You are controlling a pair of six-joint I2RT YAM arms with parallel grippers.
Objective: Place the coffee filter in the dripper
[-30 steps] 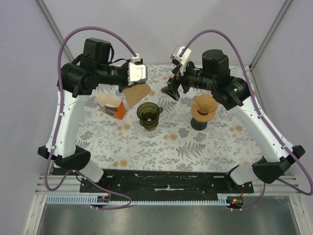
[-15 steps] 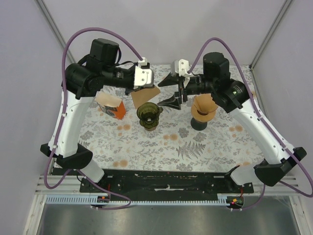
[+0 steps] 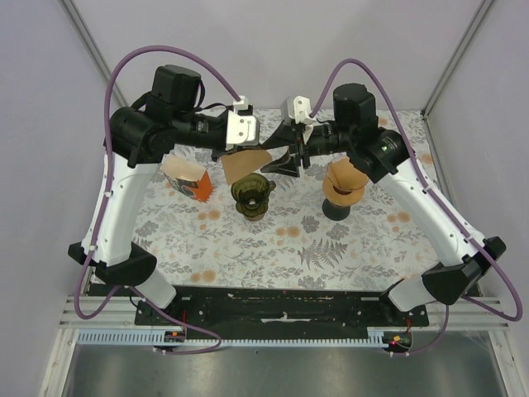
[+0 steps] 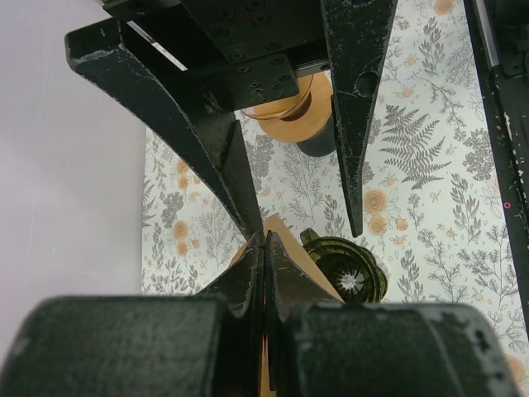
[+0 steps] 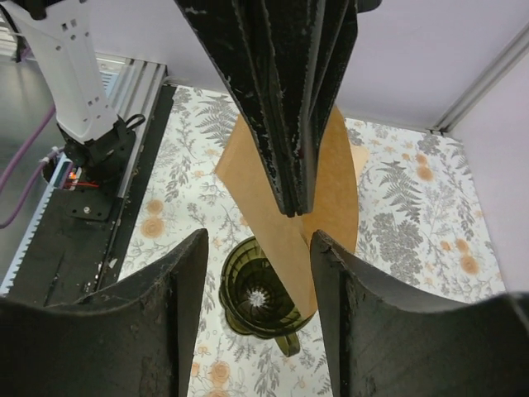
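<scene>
Brown paper coffee filter (image 3: 246,164) hanging over a dark green ribbed plastic dripper (image 3: 252,194).
The left end effector (image 4: 263,240) is clamped on it; the right end effector (image 5: 258,240) has its jaws apart, either side of its edge.

The overhead camera is fixed high above and behind the mounting plate (image 3: 273,310). It looks steeply down and takes in the whole worktop (image 3: 248,248), with the near edge at the bottom of the view. The left wrist camera sits close behind the left end effector (image 4: 263,241) and looks along the fingers toward the worktop's right edge. The right wrist camera sits likewise behind the right end effector (image 5: 258,240), facing the left edge, with the mounting plate on its left. All three views share the far-centre area of the worktop with the dripper (image 3: 251,192) and filter (image 3: 244,163). Each wrist view also shows the opposite end effector at close range.
</scene>
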